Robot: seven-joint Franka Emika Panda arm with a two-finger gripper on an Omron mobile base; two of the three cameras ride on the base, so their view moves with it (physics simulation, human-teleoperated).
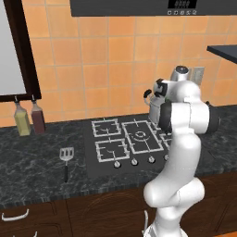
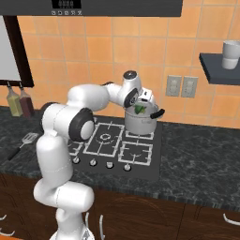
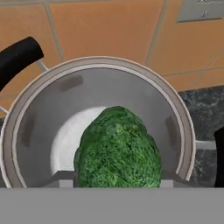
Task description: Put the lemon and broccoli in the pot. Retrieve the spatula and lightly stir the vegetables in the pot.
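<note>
My gripper [image 3: 114, 181] hangs over the mouth of the steel pot [image 3: 26, 109] and is shut on the broccoli [image 3: 117, 148], with a fingertip on either side of the green floret. From the right base view, the broccoli [image 2: 139, 109] sits at rim height of the pot [image 2: 140, 124], just under the gripper [image 2: 140, 105]. The pot stands on the back right burner of the stove. The spatula [image 1: 67, 155] lies flat on the dark counter left of the stove, head away from the front edge; it also appears as the spatula [image 2: 28, 138]. The lemon is hidden.
The black stove [image 1: 125, 143] has a row of knobs along its front. Two bottles [image 1: 28, 119] stand at the wall on the far left. The pot's dark side handle [image 2: 158, 113] sticks out to the right. A shelf with a cup [image 2: 231, 55] hangs at upper right.
</note>
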